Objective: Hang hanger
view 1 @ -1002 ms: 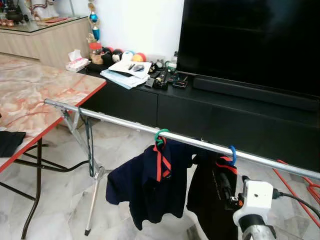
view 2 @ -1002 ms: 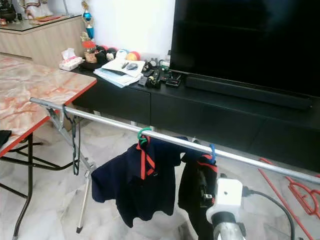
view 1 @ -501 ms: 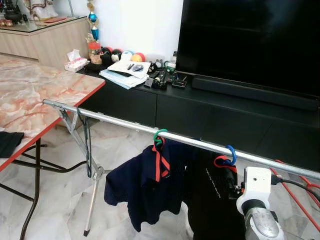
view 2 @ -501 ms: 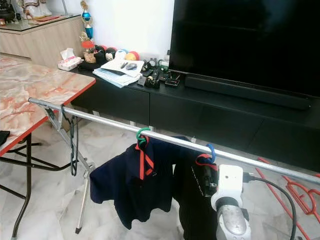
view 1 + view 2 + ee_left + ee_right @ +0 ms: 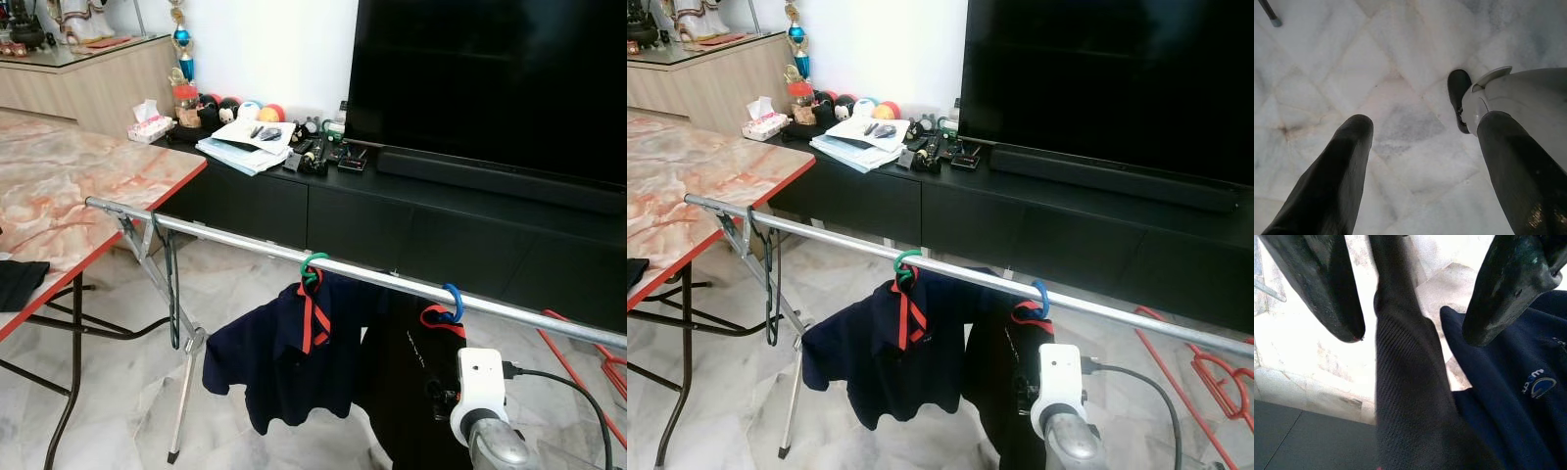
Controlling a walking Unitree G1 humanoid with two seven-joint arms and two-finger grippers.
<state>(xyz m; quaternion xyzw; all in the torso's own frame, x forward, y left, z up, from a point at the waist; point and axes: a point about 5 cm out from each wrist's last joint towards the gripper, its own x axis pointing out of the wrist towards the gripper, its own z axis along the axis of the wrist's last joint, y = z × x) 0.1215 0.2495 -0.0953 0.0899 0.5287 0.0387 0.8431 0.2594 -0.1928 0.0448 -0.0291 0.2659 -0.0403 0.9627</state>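
A silver rail [image 5: 294, 252] ran from the left middle of the frame down to the right edge. Two garments hung from it: a navy shirt [image 5: 284, 357] on a green hanger hook [image 5: 313, 264] near the centre, and a black garment [image 5: 416, 377] on a blue hanger hook [image 5: 453, 301] just to its right. At the lower right the right gripper [image 5: 1413, 335] sat low against the black garment – its fingers [image 5: 1498, 293] spread wide, a fold of black cloth between them but not pinched. The left gripper [image 5: 1420, 152] hung over the marble floor [image 5: 1400, 58], fingers apart – holding nothing
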